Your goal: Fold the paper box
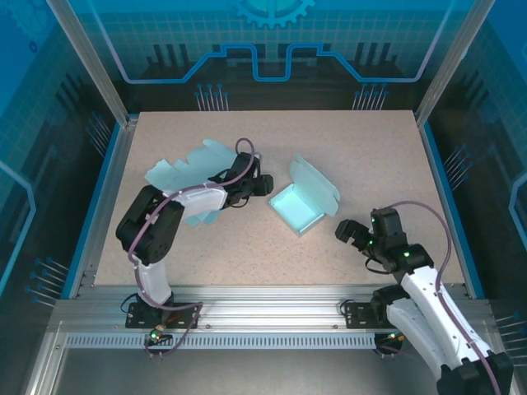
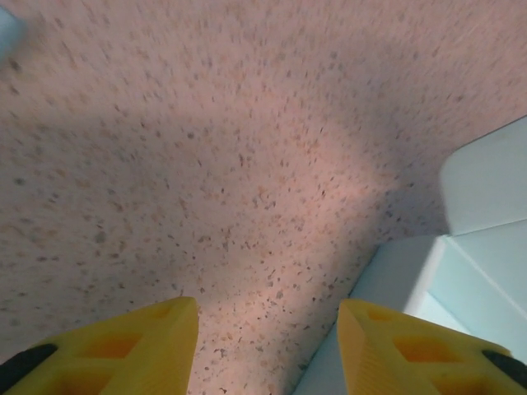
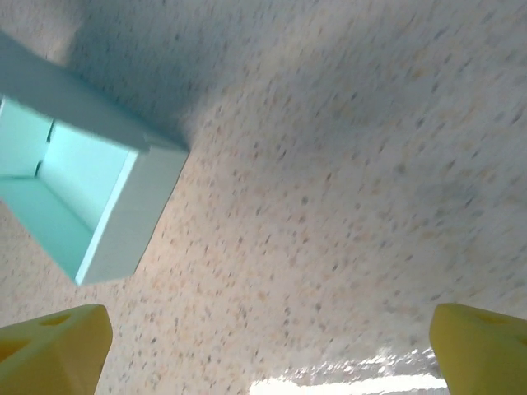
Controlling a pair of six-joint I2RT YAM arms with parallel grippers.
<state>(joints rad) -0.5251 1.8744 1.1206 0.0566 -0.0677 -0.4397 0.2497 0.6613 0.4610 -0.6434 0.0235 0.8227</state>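
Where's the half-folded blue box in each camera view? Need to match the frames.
Top external: the half-folded box sits near the middle of the table, open side up.
Left wrist: lower right corner, cut off by the frame edge.
Right wrist: upper left, with its inside visible.
Shared landmark: the speckled tabletop that the box rests on.

Before me lies a speckled beige worktop (image 1: 387, 164), blue trim (image 1: 97, 206) along its left edge, an aluminium rail (image 1: 272, 317) along its near edge.
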